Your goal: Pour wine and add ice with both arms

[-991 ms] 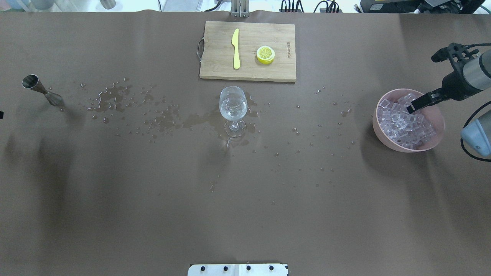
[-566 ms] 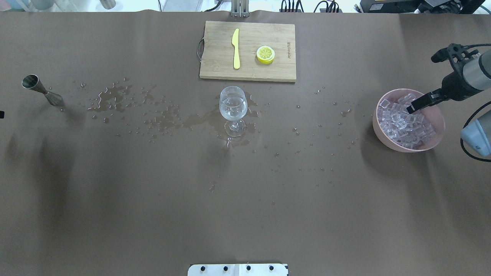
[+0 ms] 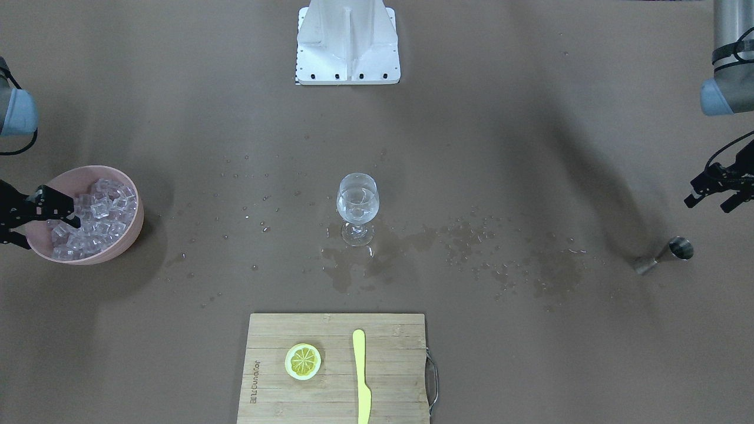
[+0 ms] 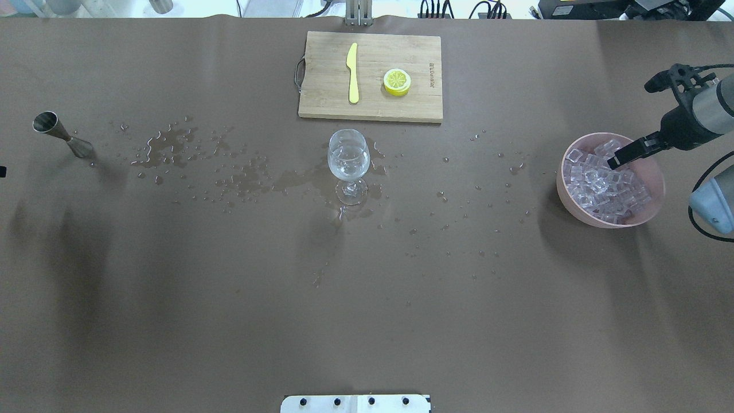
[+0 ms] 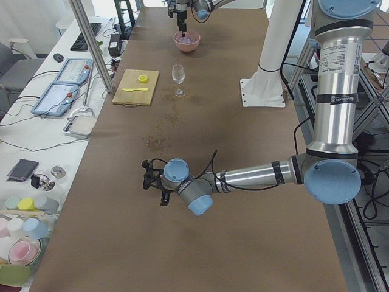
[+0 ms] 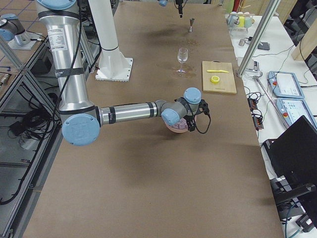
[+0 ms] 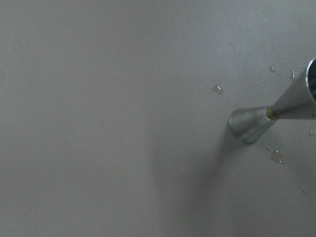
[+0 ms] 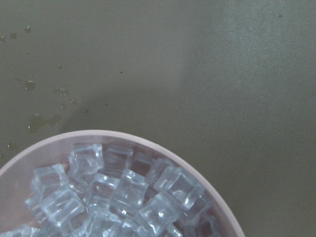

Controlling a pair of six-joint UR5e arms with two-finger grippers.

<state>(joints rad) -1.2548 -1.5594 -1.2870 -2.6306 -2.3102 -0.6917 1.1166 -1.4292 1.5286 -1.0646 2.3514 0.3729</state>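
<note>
A wine glass (image 4: pixel 348 158) stands upright mid-table with a little clear wine in its bowl. A pink bowl (image 4: pixel 565 189) at the right holds many small clear ice cubes (image 4: pixel 602 183). My right gripper (image 3: pixel 47 231) hangs over the bowl's far right side, and one fingertip (image 4: pixel 613 162) is above the cubes. Its fingers look spread in the front view. The right wrist view shows ice (image 8: pixel 123 192), the bowl's rim (image 8: pixel 98 134) and the table. My left gripper (image 3: pixel 714 203) is open and empty, above and just robot-side of a steel jigger (image 4: pixel 60 135) that stands on the table.
A wooden cutting board (image 4: pixel 321 97) at the far edge holds a yellow knife (image 4: pixel 352 71) and a lemon slice (image 4: pixel 397 81). Spilled drops and puddles (image 4: pixel 166 149) run from the jigger past the glass. A white bracket (image 3: pixel 347 41) sits at the robot's side.
</note>
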